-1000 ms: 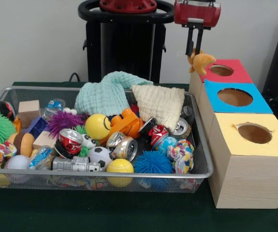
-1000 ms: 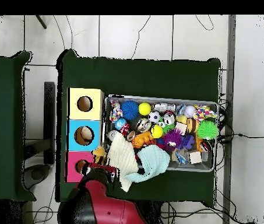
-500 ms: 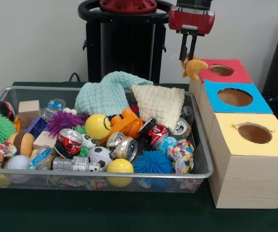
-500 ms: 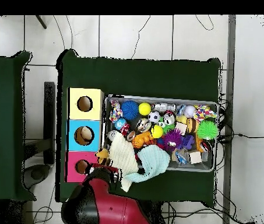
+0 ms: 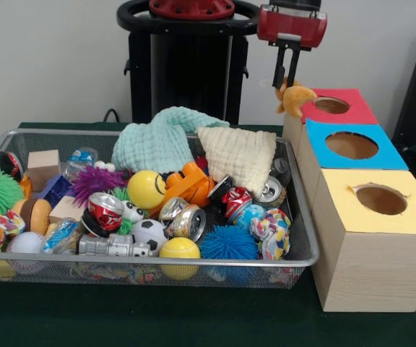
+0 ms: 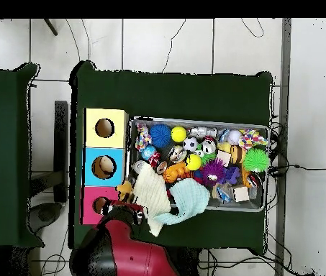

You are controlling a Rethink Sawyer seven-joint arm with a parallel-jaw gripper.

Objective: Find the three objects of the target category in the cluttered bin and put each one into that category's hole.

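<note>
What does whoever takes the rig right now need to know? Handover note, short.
Tool: shut on the orange plush toy, held in the air just beside the red box, at the edge nearest the bin.
Toy is not over the red hole yet; nothing released.
Boxes in a row: red, blue, yellow. Something pale shows inside the blue hole from overhead; I cannot tell what.
Wire bin is full: balls, crushed cans, blocks, two cloths.
Left: carry the toy over a hole, drop it, then search the bin for the rest. Count already delivered cannot be told.
</note>
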